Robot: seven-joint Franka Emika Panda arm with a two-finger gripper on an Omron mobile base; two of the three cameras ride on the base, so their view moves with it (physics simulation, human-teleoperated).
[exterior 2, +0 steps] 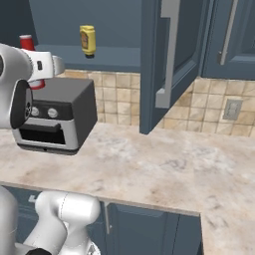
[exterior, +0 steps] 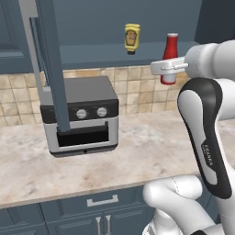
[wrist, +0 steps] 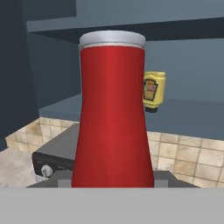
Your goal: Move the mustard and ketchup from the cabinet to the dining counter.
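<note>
the ketchup (wrist: 112,113) is the bottle in hand: in the hand view it stands right in front of the camera, upright, pale cap up, its base running down past the lower edge, and in the left base view the gripper (exterior: 168,68) sits across the bottle's lower body with the red showing above and below it. the fingers look clamped on the ketchup, though the tips themselves are hidden behind the bottle. the bottle appears lifted off the shelf and just outside the open cabinet (exterior: 92,27), level with its lower edge, so the step under way reads as carrying the first bottle out. what comes next, by my reckoning, is to draw it back clear of the open door (exterior 2: 167,60) and the toaster oven (exterior: 82,114) below, keep it upright, and take it to the dining counter, which probably means the base must drive. the arm rises from the base, elbow bent high, forearm reaching forward and roughly level, wrist horizontal. below lies the marble counter (exterior: 151,151) with the toaster oven on it against the tiled wall. farthest back, the mustard (exterior: 132,37) is on the cabinet shelf, well apart from the ketchup, cap downward it seems, waiting its turn.
</note>
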